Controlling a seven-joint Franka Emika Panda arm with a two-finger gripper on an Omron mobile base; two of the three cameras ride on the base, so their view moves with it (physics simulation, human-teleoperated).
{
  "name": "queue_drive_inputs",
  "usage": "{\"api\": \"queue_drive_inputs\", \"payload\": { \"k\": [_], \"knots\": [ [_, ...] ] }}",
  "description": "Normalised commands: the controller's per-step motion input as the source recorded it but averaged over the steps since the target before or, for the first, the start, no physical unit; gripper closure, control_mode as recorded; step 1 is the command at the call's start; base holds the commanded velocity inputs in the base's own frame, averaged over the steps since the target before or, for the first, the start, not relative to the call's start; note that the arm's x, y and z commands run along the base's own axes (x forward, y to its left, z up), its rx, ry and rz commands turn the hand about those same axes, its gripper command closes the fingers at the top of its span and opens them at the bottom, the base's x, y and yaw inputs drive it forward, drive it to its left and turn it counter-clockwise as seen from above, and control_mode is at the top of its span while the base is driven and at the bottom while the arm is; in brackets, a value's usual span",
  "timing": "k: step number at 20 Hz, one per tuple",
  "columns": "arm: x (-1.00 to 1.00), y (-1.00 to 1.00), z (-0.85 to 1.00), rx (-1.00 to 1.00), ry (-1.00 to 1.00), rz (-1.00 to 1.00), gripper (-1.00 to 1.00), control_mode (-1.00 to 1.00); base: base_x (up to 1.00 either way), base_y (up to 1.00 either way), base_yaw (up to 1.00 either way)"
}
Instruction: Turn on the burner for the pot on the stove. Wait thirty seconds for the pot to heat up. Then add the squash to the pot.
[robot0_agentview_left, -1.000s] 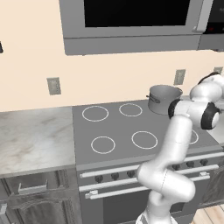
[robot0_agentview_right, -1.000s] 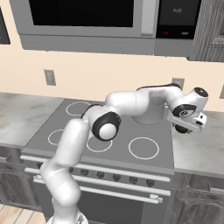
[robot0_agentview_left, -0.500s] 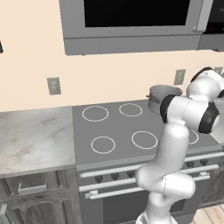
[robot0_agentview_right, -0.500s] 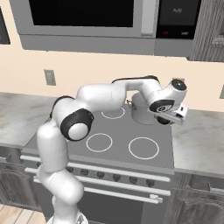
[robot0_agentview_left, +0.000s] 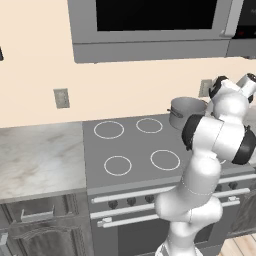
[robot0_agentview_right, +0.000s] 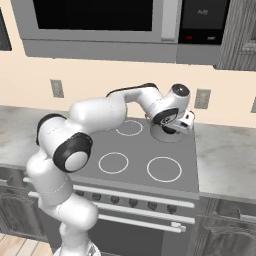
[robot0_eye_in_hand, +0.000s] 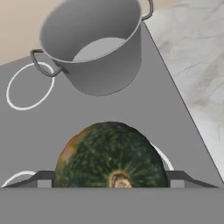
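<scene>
The squash (robot0_eye_in_hand: 109, 155), dark green with an orange patch and a pale stem spot, sits between my fingertips in the hand view, so my gripper (robot0_eye_in_hand: 109, 180) is shut on it. It hangs over the dark stove (robot0_eye_in_hand: 52, 118), above a front burner ring. The grey metal pot (robot0_eye_in_hand: 94, 48) stands empty just beyond it on the back right burner. In the right base view my gripper (robot0_agentview_right: 182, 121) hovers right in front of the pot (robot0_agentview_right: 165, 134). From the left base view the pot (robot0_agentview_left: 186, 111) stands behind my forearm.
A marble counter (robot0_eye_in_hand: 192, 57) borders the stove's right edge, and another counter (robot0_agentview_left: 35, 155) lies to its left. A microwave (robot0_agentview_left: 150, 25) hangs above the stove. Dark knobs (robot0_agentview_right: 132, 202) run along the stove front.
My arm has swung left from over the right counter to in front of the pot, carrying the squash with it. The pot has stayed in place.
</scene>
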Motion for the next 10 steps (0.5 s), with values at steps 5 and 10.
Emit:
{"api": "queue_drive_inputs", "payload": {
  "k": [5, 10],
  "knots": [
    [0.39, 0.5, 0.25, -0.01, 0.0, 0.0, 1.0, -1.0, 0.0, 0.0, 0.0],
    [0.34, 0.21, 0.29, 0.0, 0.0, 0.0, 1.0, -1.0, 0.0, 0.0, 0.0]
  ]
}}
